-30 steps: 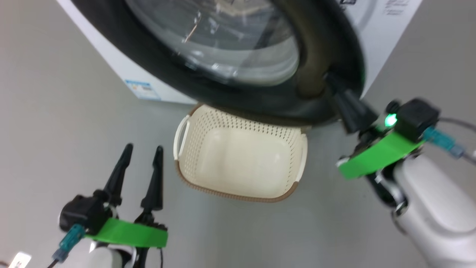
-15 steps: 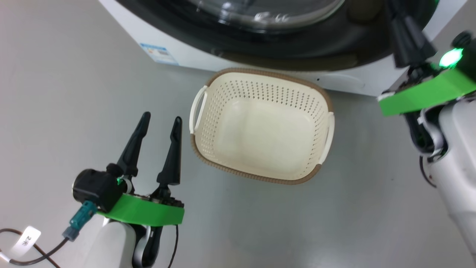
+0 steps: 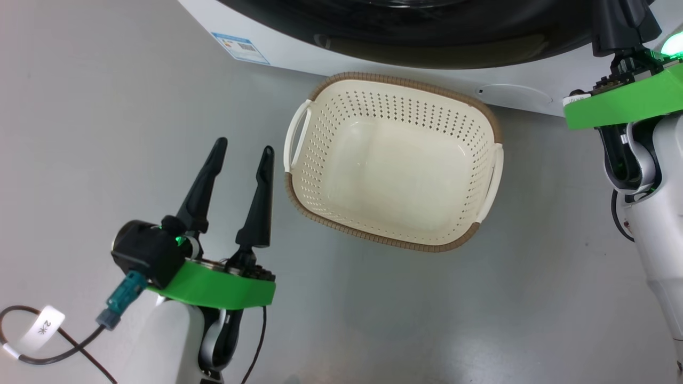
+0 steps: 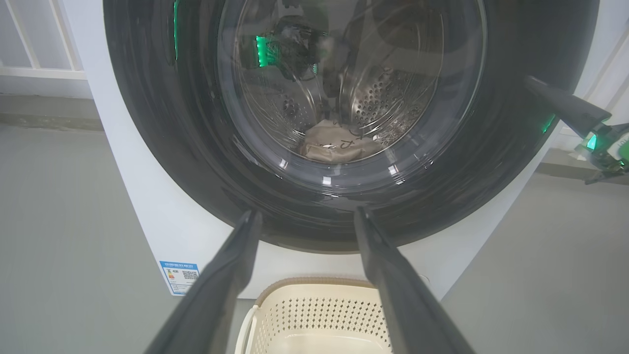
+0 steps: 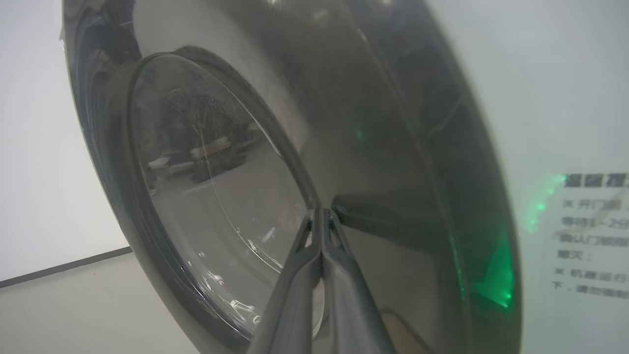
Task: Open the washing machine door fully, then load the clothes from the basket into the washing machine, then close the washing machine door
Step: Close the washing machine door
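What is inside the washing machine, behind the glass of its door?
Through the door glass, a cream cloth with black marks lies at the bottom of the steel drum. Reflections and the black rim cover the rest, so any other clothes cannot be seen.

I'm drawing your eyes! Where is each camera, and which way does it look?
Head view: on the head, looking down at the basket; open left gripper and right forearm show.
Left wrist view: on the left wrist, facing the washing machine door; its two fingers show.
Right wrist view: on the right wrist, close to the door; shut right gripper shows.
Shared: head and left wrist views both see the basket.
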Motion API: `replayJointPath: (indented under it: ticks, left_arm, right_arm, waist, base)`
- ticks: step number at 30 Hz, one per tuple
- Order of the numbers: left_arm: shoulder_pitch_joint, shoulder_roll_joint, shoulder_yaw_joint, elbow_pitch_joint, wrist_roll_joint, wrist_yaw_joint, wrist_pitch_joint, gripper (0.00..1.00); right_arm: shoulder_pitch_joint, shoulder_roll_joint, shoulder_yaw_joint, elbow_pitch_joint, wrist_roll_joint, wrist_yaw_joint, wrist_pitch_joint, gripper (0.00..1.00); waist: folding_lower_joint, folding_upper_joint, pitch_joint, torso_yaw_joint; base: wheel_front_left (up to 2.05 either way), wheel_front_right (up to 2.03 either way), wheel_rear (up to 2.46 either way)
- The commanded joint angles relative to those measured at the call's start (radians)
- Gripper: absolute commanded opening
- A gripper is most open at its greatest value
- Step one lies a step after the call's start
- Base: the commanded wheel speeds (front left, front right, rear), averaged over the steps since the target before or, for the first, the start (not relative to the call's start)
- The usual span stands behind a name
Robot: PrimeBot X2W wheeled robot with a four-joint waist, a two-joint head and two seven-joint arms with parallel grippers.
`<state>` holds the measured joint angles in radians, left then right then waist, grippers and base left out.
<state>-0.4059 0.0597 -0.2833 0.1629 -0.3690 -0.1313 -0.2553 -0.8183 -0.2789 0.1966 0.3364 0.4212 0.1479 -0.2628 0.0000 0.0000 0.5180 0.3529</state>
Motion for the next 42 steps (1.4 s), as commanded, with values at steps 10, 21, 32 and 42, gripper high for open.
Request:
replayJointPath:
  ticks: [10, 21, 32, 42]
  left_arm:
    - [0.017, 0.038, 0.057, 0.028, -0.004, 0.001, -0.006, 1.00]
    - [0.083, 0.085, 0.108, 0.075, -0.017, 0.001, -0.006, 1.00]
    - [0.190, 0.129, 0.162, 0.095, -0.018, 0.001, -0.006, 1.00]
    - [0.260, 0.157, 0.190, 0.100, -0.016, 0.001, -0.006, 1.00]
  right_arm:
    - [0.085, 0.028, 0.051, -0.038, 0.006, -0.017, 0.001, 0.03]
    - [0.254, 0.077, 0.050, -0.069, 0.016, -0.017, 0.001, 1.00]
    - [0.443, 0.123, 0.003, -0.082, 0.010, -0.017, 0.001, 1.00]
    - [0.569, 0.116, -0.026, -0.075, -0.004, -0.017, 0.001, 1.00]
  waist:
    - [0.0000, 0.0000, -0.068, -0.040]
    - [0.0000, 0.0000, -0.187, -0.109]
    - [0.0000, 0.0000, -0.328, -0.195]
    - [0.0000, 0.0000, -0.401, -0.258]
  base:
    - [0.00, 0.00, 0.00]
    - [0.00, 0.00, 0.00]
    - [0.00, 0.00, 0.00]
    - [0.00, 0.00, 0.00]
